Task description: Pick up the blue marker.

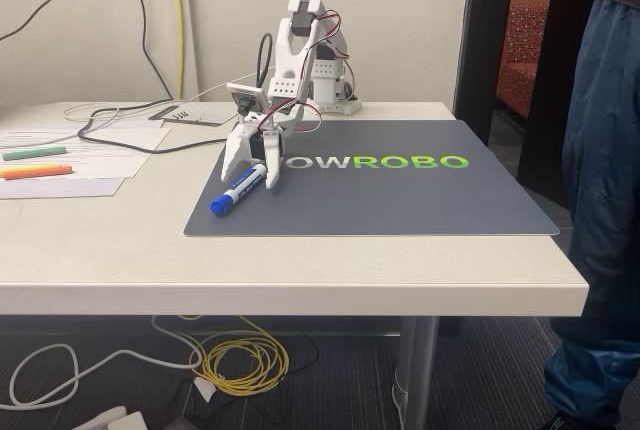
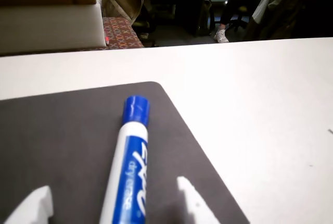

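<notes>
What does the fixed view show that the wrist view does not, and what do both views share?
Fixed view alone: the white robot arm, a green highlighter and an orange highlighter lying on papers, and cables under the table.

Wrist view alone: the "EXPO dry erase" print on the label, and seated people in the background.

Both: the white-barrelled, blue-capped marker lying on the dark grey mat, between the open gripper fingers, on the white table.

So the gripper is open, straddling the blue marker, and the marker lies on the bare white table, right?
Not quite. The blue marker lies on the dark grey mat, near its corner, not on the bare white table; the wrist view shows it. The gripper is indeed open, straddling it.
</notes>
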You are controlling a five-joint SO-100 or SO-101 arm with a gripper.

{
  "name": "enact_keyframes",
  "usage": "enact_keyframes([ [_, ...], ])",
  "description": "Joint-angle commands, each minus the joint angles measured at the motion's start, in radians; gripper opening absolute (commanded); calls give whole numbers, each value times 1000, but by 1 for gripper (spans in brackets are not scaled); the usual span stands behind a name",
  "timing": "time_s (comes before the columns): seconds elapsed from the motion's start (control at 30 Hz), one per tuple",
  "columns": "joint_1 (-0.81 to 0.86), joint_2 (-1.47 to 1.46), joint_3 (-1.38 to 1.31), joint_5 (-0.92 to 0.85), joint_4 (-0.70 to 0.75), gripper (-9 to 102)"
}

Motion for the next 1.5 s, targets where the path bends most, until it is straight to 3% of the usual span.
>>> enact_keyframes([
  [0.0, -6, 6, -35, -23, -20, 30],
  [0.5, -15, -46, -89, -58, -11, 29],
  [0.87, -21, -49, -89, -72, -9, 18],
  [1.47, -23, -57, -78, -69, -31, 10],
])
